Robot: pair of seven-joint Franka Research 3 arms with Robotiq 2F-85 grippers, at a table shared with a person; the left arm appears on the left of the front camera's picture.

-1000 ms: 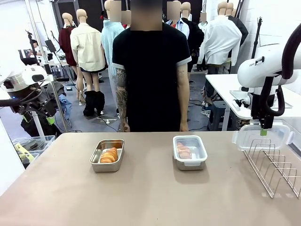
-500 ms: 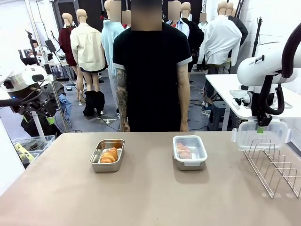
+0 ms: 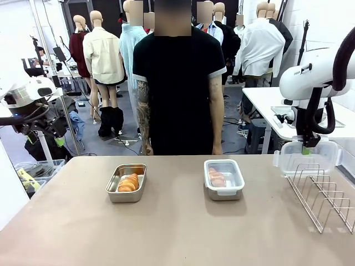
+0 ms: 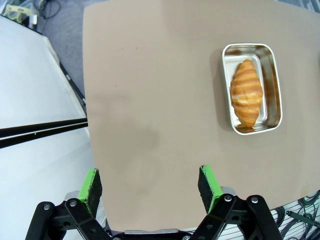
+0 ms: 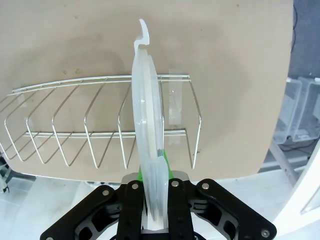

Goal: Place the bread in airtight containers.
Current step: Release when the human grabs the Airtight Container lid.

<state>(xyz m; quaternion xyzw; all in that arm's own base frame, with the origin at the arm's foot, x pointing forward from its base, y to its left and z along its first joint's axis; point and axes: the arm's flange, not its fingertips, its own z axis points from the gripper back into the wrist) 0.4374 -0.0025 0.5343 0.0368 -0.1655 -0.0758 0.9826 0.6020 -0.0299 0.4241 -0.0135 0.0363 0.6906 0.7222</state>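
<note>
An open steel airtight container at the table's middle left holds one golden bread roll; the left wrist view looks down on that container and roll. A second container, with a clear lid on, holds another roll. My right gripper is shut on a loose clear lid, standing upright in the wire rack. In the right wrist view that lid stands edge-on between the shut fingers of my right gripper. My left gripper hangs open and high over the table's left edge.
A person in a black shirt stands at the far side behind the containers, arms down. The wire rack takes up the right end of the table. Bare tabletop lies in front of the containers.
My right gripper has shut on the clear lid. The left arm, containers and person have stayed put.
</note>
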